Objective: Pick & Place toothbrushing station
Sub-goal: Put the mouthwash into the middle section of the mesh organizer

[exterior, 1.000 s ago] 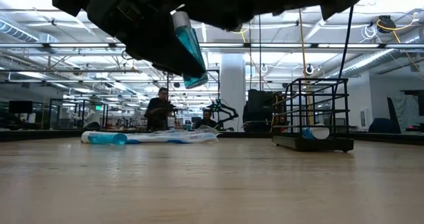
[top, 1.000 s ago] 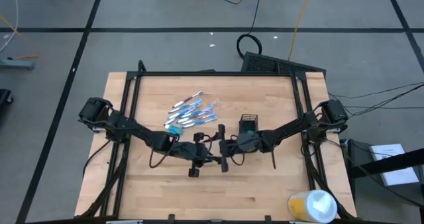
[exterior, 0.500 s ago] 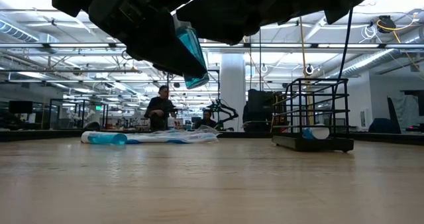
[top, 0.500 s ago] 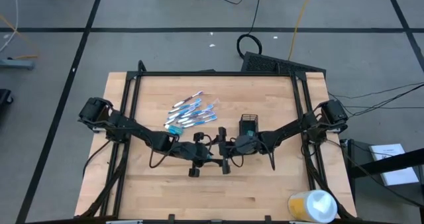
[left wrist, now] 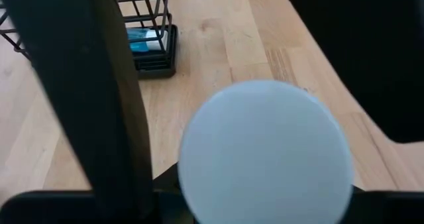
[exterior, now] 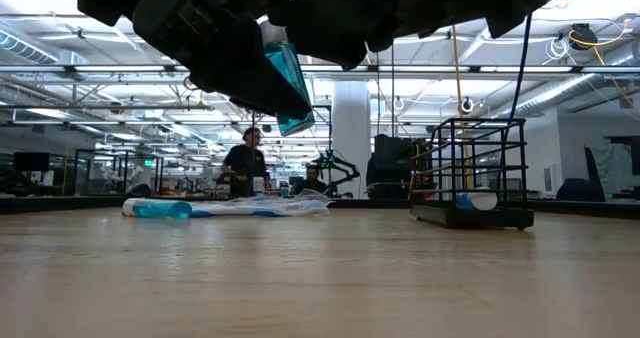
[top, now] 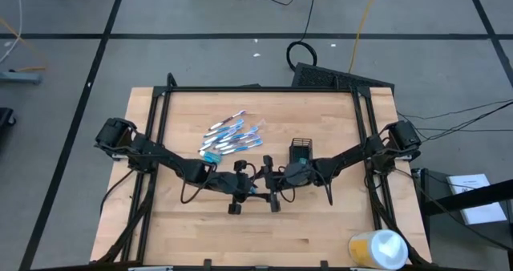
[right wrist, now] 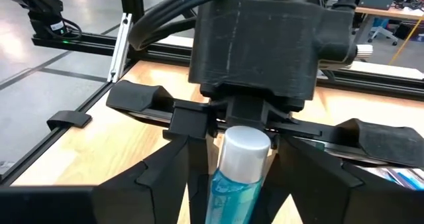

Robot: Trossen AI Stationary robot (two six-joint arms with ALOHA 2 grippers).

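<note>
Closing in from the right, the right gripper (top: 272,192) is edging toward the left gripper (top: 240,192) at mid-surface, narrowing a gap that stood wider a second ago. Its fingers (right wrist: 165,168) are spread apart on either side of a small blue-and-white tube (right wrist: 235,174), and whether they are touching it yet cannot be told. The left gripper is clamped on that tube (exterior: 285,78), holding it aloft over the wooden surface (top: 321,223) with its white cap (left wrist: 265,151) pointed toward the oncoming arm. By the look of it, a hand-over is being set up: the right arm, nearer the goal, seems about to take the tube, with the release yet to come.

Just beyond the right gripper, the black wire-mesh cup (top: 300,150) is standing upright, and one tube (left wrist: 142,40) is already lying in its bottom. Farther back and to the left, the pile of blue-and-white toothbrushes (top: 234,135) is waiting on the surface, well apart from the cup, so most of the station is still to be packed. At the near right corner, a yellow-and-white roll (top: 377,248) is sitting untouched. Across the room behind the surface, a person (exterior: 245,168) is standing at a distant bench.
</note>
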